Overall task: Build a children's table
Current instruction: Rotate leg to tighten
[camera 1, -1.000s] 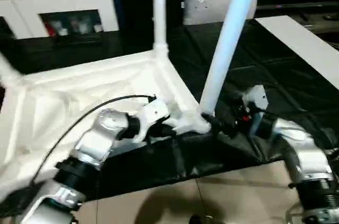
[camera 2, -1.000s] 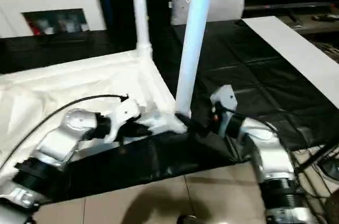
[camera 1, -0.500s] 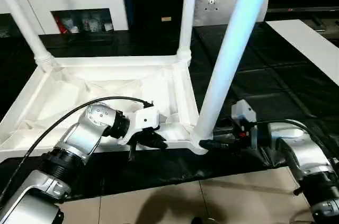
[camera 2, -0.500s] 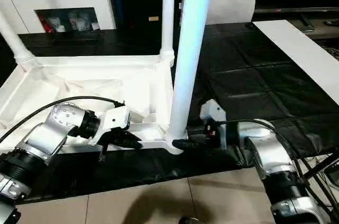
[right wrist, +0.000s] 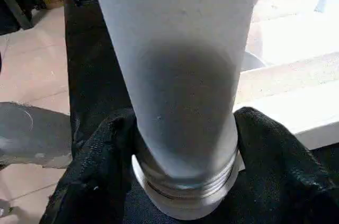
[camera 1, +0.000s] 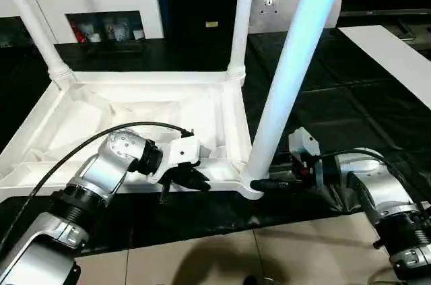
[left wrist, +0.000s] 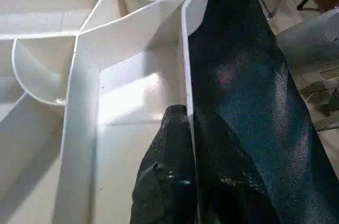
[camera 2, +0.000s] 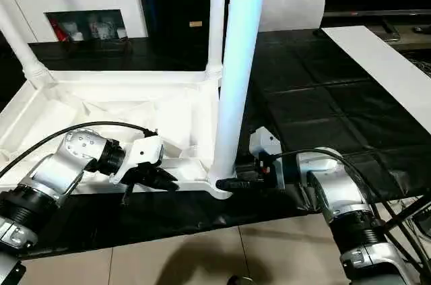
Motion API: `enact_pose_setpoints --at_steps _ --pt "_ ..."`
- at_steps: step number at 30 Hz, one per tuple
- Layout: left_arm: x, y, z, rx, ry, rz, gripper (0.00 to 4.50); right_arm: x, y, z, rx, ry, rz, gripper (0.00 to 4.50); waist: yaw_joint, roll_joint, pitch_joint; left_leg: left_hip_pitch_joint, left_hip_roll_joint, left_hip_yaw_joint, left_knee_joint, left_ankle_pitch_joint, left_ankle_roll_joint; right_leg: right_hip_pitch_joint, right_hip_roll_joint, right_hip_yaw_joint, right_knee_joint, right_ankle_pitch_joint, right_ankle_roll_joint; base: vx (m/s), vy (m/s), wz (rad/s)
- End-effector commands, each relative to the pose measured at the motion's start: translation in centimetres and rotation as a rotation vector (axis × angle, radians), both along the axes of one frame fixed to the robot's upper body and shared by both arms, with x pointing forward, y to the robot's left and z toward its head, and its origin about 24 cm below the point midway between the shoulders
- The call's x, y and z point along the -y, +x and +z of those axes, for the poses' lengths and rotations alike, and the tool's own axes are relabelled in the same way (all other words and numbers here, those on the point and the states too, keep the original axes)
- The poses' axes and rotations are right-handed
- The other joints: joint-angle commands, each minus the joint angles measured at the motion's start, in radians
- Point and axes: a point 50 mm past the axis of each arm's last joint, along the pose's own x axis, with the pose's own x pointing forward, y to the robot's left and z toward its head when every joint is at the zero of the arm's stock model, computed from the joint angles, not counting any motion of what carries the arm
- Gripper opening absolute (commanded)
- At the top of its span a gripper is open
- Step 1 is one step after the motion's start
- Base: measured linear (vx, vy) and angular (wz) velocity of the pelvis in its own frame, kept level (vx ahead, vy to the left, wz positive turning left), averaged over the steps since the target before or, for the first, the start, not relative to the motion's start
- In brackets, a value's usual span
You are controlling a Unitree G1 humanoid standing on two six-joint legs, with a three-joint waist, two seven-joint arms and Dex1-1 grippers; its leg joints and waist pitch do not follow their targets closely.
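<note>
No legible text, label, brand, number or sign anywhere. Small tag on dark panel right of white cabinet (camera 1: 101,2): too small to read.

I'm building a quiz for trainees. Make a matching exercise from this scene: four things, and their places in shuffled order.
Things:
1 left gripper
2 right gripper
3 cushion
4 cabinet

Places:
A far side, right of the black gap
B jaws around the near leg at its base
C far left
D pinching the table top at its near rim

Pairs: 1-D; 2-B; 3-A; 4-C
</note>
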Motion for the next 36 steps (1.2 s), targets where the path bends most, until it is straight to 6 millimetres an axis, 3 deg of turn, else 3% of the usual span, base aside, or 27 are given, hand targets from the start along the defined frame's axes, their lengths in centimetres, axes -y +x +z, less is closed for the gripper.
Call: enact_pose_setpoints --at_steps 1,2,4,7,10,12,13,14,15,16,17,18,19,20,21,22,23,24,25,26,27,28,29,30,33,35,36 --pt "0.6 -0.2 0.1 -0.002 0.025 -0.053 0.0 -0.6 -0.4 -0.1 -0.01 -0.001 0.049 2.66 -0.003 -0.006 -0.077 -0.014 -0.012 0.037 -0.066 -0.107 0.093 0.088 -0.032 0.042 -0.063 -0.395 -0.128 0.0 0.0 0.0" --pt "0.7 -0.1 0.0 -0.006 0.021 -0.026 0.0 -0.7 -0.5 -0.2 -0.018 0.012 0.039 2.66 -0.003 -0.002 -0.077 -0.013 -0.012 0.037 -0.066 -0.108 0.091 0.089 -0.032 0.042 -0.062 -0.396 -0.129 0.0 0.0 0.0" --pt "0.8 0.0 0.0 -0.01 0.011 0.008 0.0 -0.9 -0.5 -0.3 -0.029 0.039 0.018 2.66 -0.004 -0.004 -0.077 -0.013 -0.012 0.038 -0.066 -0.111 0.09 0.089 -0.032 0.042 -0.064 -0.398 -0.129 0.0 0.0 0.0" --pt "2.2 0.1 0.3 -0.033 -0.067 0.141 0.0 -2.9 -0.5 -0.8 -0.069 0.124 -0.142 2.65 -0.006 -0.003 -0.07 -0.013 -0.011 0.036 -0.07 -0.122 0.07 0.089 -0.032 0.04 -0.068 -0.419 -0.121 0.0 0.0 0.0" --pt "3.1 0.2 0.4 -0.032 -0.098 0.199 0.0 -4.2 -0.6 -1.2 -0.077 0.134 -0.209 2.64 -0.016 -0.001 -0.064 -0.01 -0.02 0.036 -0.069 -0.169 0.054 0.083 -0.028 0.027 -0.087 -0.523 -0.072 0.0 0.0 0.0" --pt "4.6 0.6 0.6 -0.02 -0.139 0.302 0.0 -6.3 -0.1 -1.8 -0.079 0.159 -0.335 2.63 -0.031 -0.004 -0.061 -0.007 -0.028 0.035 -0.064 -0.221 0.051 0.079 -0.027 0.012 -0.105 -0.595 -0.03 0.0 0.0 0.0" --pt "4.9 0.7 0.7 -0.019 -0.147 0.325 0.0 -6.7 0.0 -1.9 -0.08 0.166 -0.363 2.62 -0.039 -0.003 -0.059 -0.008 -0.026 0.036 -0.064 -0.227 0.044 0.078 -0.026 0.011 -0.106 -0.6 -0.025 0.0 0.0 0.0" --pt "4.9 0.7 0.7 -0.019 -0.147 0.325 0.0 -6.7 0.0 -1.9 -0.08 0.166 -0.363 2.62 -0.05 0.0 -0.057 -0.005 -0.031 0.031 -0.06 -0.258 0.042 0.077 -0.026 -0.007 -0.121 -0.643 0.0 0.0 0.0 0.0" --pt "5.6 1.0 0.8 -0.012 -0.166 0.376 0.0 -7.5 0.4 -1.9 -0.08 0.19 -0.427 2.62 -0.057 0.0 -0.057 -0.004 -0.032 0.029 -0.059 -0.278 0.045 0.079 -0.025 -0.013 -0.126 -0.656 0.014 0.0 0.0 0.0" --pt "6.3 1.4 1.1 0.008 -0.181 0.428 0.0 -8.4 1.1 -1.9 -0.082 0.215 -0.5 2.62 -0.071 0.003 -0.051 0.003 -0.026 0.026 -0.061 -0.32 0.052 0.075 -0.025 -0.024 -0.139 -0.666 0.027 0.0 0.0 0.0" --pt "6.8 1.7 1.2 0.026 -0.187 0.463 0.0 -8.8 1.6 -1.8 -0.082 0.23 -0.558 2.62 -0.087 0.015 -0.05 0.009 -0.017 0.017 -0.064 -0.368 0.053 0.086 -0.028 -0.046 -0.15 -0.658 0.034 0.0 0.0 0.0" --pt "6.9 1.8 1.3 0.032 -0.189 0.476 0.0 -9.0 1.7 -1.7 -0.082 0.235 -0.58 2.6 -0.106 0.026 -0.045 -0.001 0.014 -0.001 -0.088 -0.453 0.053 0.111 -0.03 -0.055 -0.13 -0.595 0.038 0.0 0.0 0.0" --pt "7.6 2.2 1.5 0.059 -0.199 0.516 0.0 -9.5 2.4 -1.6 -0.089 0.251 -0.664 2.6 -0.104 0.034 -0.046 -0.005 0.037 -0.013 -0.105 -0.5 0.056 0.128 -0.034 -0.043 -0.101 -0.527 0.028 0.0 0.0 0.0" --pt "8.1 2.4 1.8 0.08 -0.209 0.556 0.0 -9.9 3.0 -1.4 -0.088 0.254 -0.742 2.6 -0.1 0.036 -0.042 -0.002 0.075 -0.026 -0.142 -0.593 0.057 0.134 -0.039 0.002 -0.027 -0.371 -0.022 0.0 0.0 0.0" --pt "8.1 2.4 1.8 0.08 -0.209 0.556 0.0 -9.9 3.0 -1.4 -0.088 0.254 -0.742 2.6 -0.105 0.023 -0.031 -0.001 0.065 -0.021 -0.141 -0.618 0.048 0.123 -0.042 0.013 -0.032 -0.376 -0.032 0.0 0.0 0.0" --pt "8.4 2.5 1.9 0.09 -0.215 0.579 0.0 -10.2 3.3 -1.3 -0.088 0.253 -0.788 2.6 -0.111 -0.004 -0.032 0.056 -0.016 0.02 -0.075 -0.571 0.033 0.064 -0.029 -0.025 -0.138 -0.651 0.021 0.051 0.003 0.11" --pt "8.8 2.6 2.1 0.104 -0.215 0.59 0.0 -10.5 3.3 -1.1 -0.08 0.26 -0.79 2.6 -0.123 -0.013 -0.032 0.071 -0.069 0.043 -0.019 -0.426 0.04 0.037 -0.043 -0.069 -0.182 -0.824 0.072 0.069 0.013 0.02" --pt "8.8 2.6 2.1 0.104 -0.215 0.59 0.0 -10.5 3.3 -1.1 -0.08 0.26 -0.79 2.6 -0.129 0.002 -0.048 0.022 -0.062 0.034 -0.026 -0.355 0.055 0.087 -0.047 -0.086 -0.178 -0.81 0.127 0.069 0.013 0.02" --pt "8.9 2.5 2.0 0.118 -0.205 0.584 0.0 -10.5 3.4 -1.1 -0.066 0.262 -0.798 2.91 -0.133 0.007 -0.055 0.008 -0.047 0.023 -0.036 -0.343 0.056 0.102 -0.053 -0.085 -0.165 -0.755 0.131 0.0 0.0 0.0" --pt "8.8 2.5 1.9 0.128 -0.186 0.58 0.0 -10.3 3.3 -1.0 -0.045 0.261 -0.806 3.1 -0.135 0.018 -0.059 -0.018 -0.014 0.002 -0.06 -0.334 0.058 0.125 -0.06 -0.069 -0.137 -0.627 0.107 0.051 0.053 -0.05" --pt "8.5 2.5 1.7 0.136 -0.17 0.578 0.0 -9.9 3.3 -1.0 -0.028 0.26 -0.816 3.1 -0.131 0.024 -0.063 -0.017 -0.004 -0.004 -0.069 -0.33 0.058 0.125 -0.063 -0.057 -0.127 -0.57 0.083 0.051 0.053 -0.05" --pt "8.3 2.5 1.6 0.139 -0.159 0.577 0.0 -9.7 3.3 -1.0 -0.019 0.257 -0.825 3.23 -0.129 0.023 -0.062 -0.008 -0.006 -0.001 -0.072 -0.31 0.061 0.107 -0.065 -0.043 -0.122 -0.492 0.018 0.0 0.0 0.0" --pt "7.9 2.5 1.5 0.143 -0.146 0.579 0.0 -9.2 3.3 -1.0 -0.007 0.263 -0.831 3.33 -0.133 0.015 -0.062 -0.014 -0.018 0.005 -0.07 -0.271 0.063 0.105 -0.062 -0.038 -0.114 -0.465 -0.035 0.0 0.0 0.0" --pt "7.9 2.5 1.5 0.143 -0.146 0.579 0.0 -9.2 3.3 -1.0 -0.007 0.263 -0.831 3.46 -0.135 0.013 -0.066 -0.023 -0.019 0.005 -0.07 -0.226 0.073 0.109 -0.063 -0.032 -0.103 -0.433 -0.067 0.0 0.0 0.0" --pt "6.7 2.4 1.0 0.146 -0.117 0.56 0.0 -7.0 3.1 -0.8 0.038 0.284 -0.83 3.68 -0.133 0.01 -0.072 -0.03 -0.02 0.007 -0.066 -0.136 0.108 0.107 -0.058 -0.013 -0.083 -0.34 -0.118 0.0 0.0 0.0" --pt "6.1 2.2 0.8 0.143 -0.106 0.532 0.0 -5.6 2.9 -0.5 0.066 0.301 -0.82 3.92 -0.125 0.006 -0.075 -0.026 -0.021 0.01 -0.063 -0.117 0.135 0.103 -0.057 -0.003 -0.075 -0.316 -0.138 0.0 0.0 0.0" --pt "6.1 2.2 0.8 0.143 -0.106 0.532 0.0 -5.6 2.9 -0.5 0.066 0.301 -0.82 4.04 -0.12 0.005 -0.079 -0.035 -0.023 0.008 -0.06 -0.078 0.151 0.11 -0.058 0.0 -0.064 -0.291 -0.148 0.0 0.0 0.0"
